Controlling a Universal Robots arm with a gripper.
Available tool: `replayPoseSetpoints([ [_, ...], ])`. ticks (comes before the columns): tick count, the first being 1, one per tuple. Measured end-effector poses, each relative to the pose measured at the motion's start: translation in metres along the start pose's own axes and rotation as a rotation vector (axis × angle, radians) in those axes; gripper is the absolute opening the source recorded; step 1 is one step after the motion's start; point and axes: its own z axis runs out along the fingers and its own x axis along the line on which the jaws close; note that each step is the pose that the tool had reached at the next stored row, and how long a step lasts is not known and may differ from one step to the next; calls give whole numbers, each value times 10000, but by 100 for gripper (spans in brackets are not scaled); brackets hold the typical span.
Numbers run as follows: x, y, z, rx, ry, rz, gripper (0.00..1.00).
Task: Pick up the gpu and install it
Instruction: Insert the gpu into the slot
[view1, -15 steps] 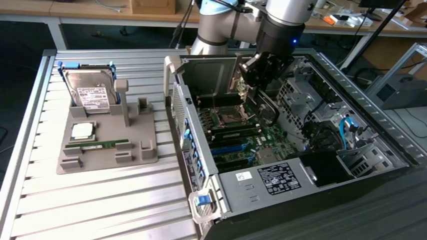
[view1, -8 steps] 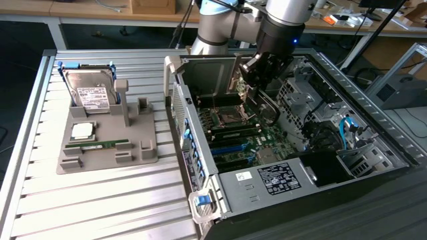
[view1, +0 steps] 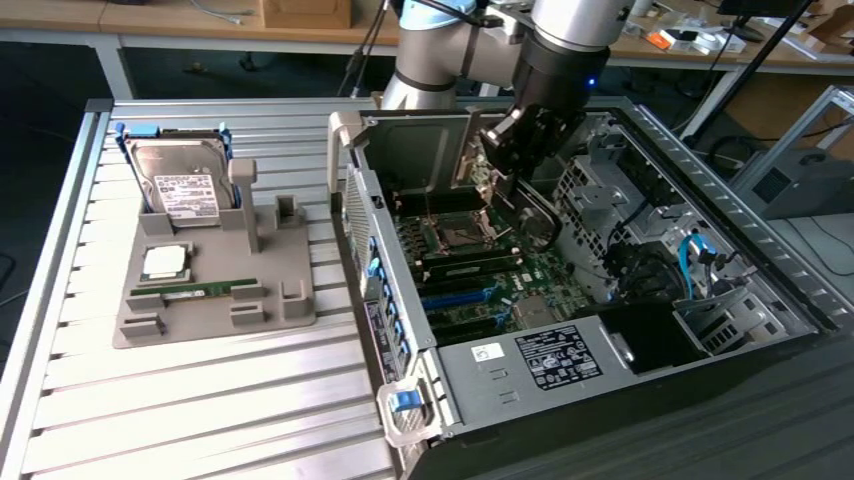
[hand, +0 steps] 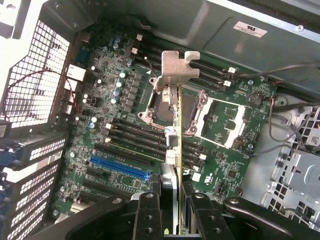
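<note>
Clearly the hand (view1: 513, 160) is down inside the open computer case (view1: 747, 250), and its two black fingers (hand: 149, 215) are clamped on the gpu (hand: 173, 120), one on each face of the card. In the wrist view the card shows edge-on as a thin strip running away from the fingers, with its silver metal bracket (hand: 176, 64) at the far end. It is held upright over the motherboard (hand: 115, 100), and from that view its line crosses the open CPU socket (hand: 200, 112) and the row of dark slots beside the blue slot (hand: 120, 167). The card is not seated in any slot. In the exterior view the gpu (view1: 471, 155) hangs at the side of the hand, near the case's rear wall and above the green motherboard (view1: 534, 280). The power supply (view1: 561, 355), with its label, sits at the near end of the case.

On the slatted metal worktop (view1: 200, 410), at the exterior view's left and well apart from the case, stands a grey parts holder (view1: 214, 320). It carries a hard drive (view1: 180, 185) leaning at its back, a processor chip (view1: 164, 262) in the middle and a narrow green memory stick (view1: 194, 289) lying in front of that.
</note>
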Motion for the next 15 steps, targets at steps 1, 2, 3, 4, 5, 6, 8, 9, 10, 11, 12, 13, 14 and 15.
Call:
replayPoseSetpoints([
  [1,0,0,0,-2,-1,-42,27],
  [2,0,0,0,-3,-2,-102,27],
  [3,0,0,0,-5,-2,-159,27],
  [4,0,0,0,-7,-4,-221,27],
  [5,0,0,0,-8,-5,-268,27],
  [6,0,0,0,-9,-5,-305,27],
  [8,0,0,0,-13,-7,-437,27],
  [9,0,0,0,-14,-8,-488,27],
  [10,0,0,1,-16,-9,-522,27],
  [11,0,0,0,-16,-9,-563,27],
  [12,0,0,0,-17,-9,-596,27],
  [13,0,0,0,-19,-10,-632,27],
  [14,0,0,0,-19,-10,-667,27],
  [15,0,0,1,-21,-12,-703,27],
])
